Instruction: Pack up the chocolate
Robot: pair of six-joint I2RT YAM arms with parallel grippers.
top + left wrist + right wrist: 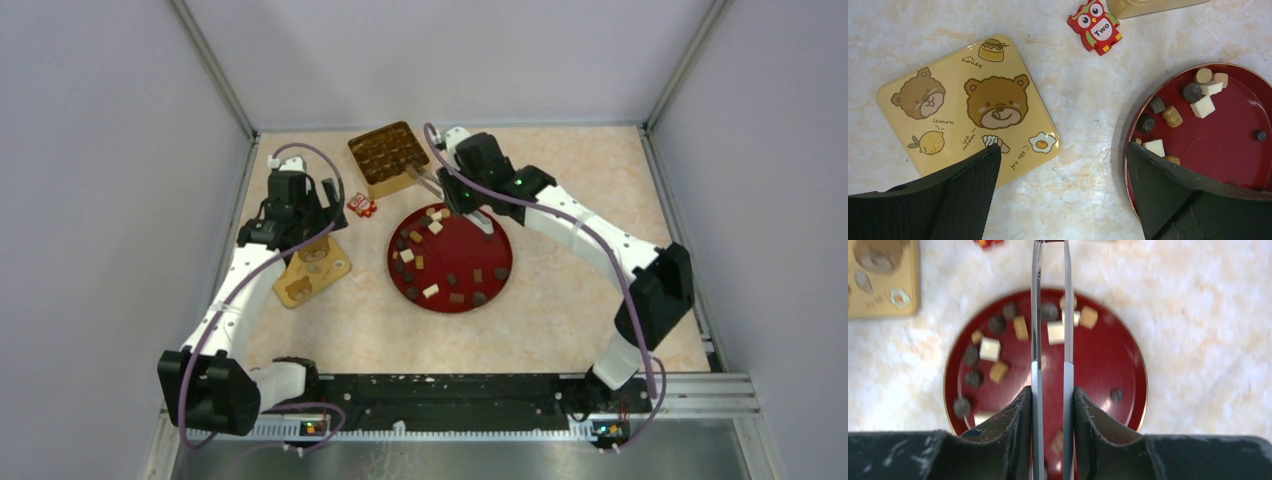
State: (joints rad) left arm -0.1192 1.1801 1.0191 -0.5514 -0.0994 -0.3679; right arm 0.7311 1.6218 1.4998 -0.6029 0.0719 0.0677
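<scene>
Right gripper (1050, 396): clenched on metal tongs (1035, 315), the nearer arm.
Chocolate (1055, 333): on red plate (1144, 385); one cream cube between the blades, perhaps beneath them (blurred).
Left gripper (1062, 149): spread wide, empty.

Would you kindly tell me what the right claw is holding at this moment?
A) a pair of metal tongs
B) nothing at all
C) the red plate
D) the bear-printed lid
A: in the right wrist view the right claw is shut on the metal tongs, whose two thin blades reach out across the red plate of chocolate.
</scene>
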